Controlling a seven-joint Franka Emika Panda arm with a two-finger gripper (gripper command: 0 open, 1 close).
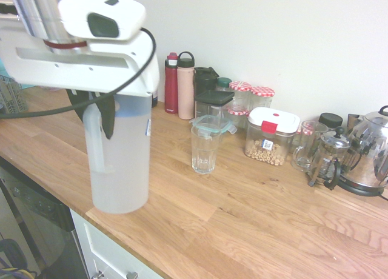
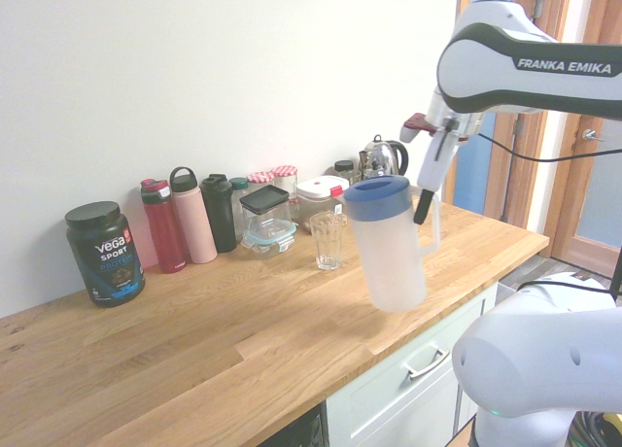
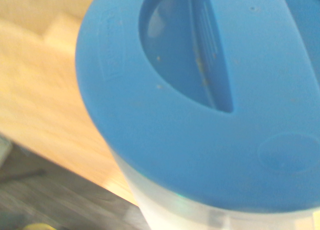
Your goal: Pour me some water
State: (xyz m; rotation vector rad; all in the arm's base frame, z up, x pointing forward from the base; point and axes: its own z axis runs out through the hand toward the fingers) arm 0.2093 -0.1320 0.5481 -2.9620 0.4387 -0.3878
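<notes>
Wooden worktop (image 2: pixel 194 360) runs along a white wall. Row at the wall, second exterior view: black Vega tub (image 2: pixel 105 252) at 9 o'clock, then red bottle (image 2: pixel 163 225), pink bottle (image 2: pixel 192 217), dark bottle (image 2: pixel 219 212), glass box with black lid (image 2: pixel 265 217). Behind these, jars with red-checked lids (image 1: pixel 251 97). First exterior view, 3 o'clock side: white-lidded container (image 1: pixel 271 135) holding pale nuts, glass mug (image 1: pixel 305 147), French press (image 1: pixel 327 159), kettle (image 1: pixel 368 153). White drawer (image 2: pixel 413 367) below the worktop edge. Wooden door (image 2: pixel 578 146) at 3 o'clock.
</notes>
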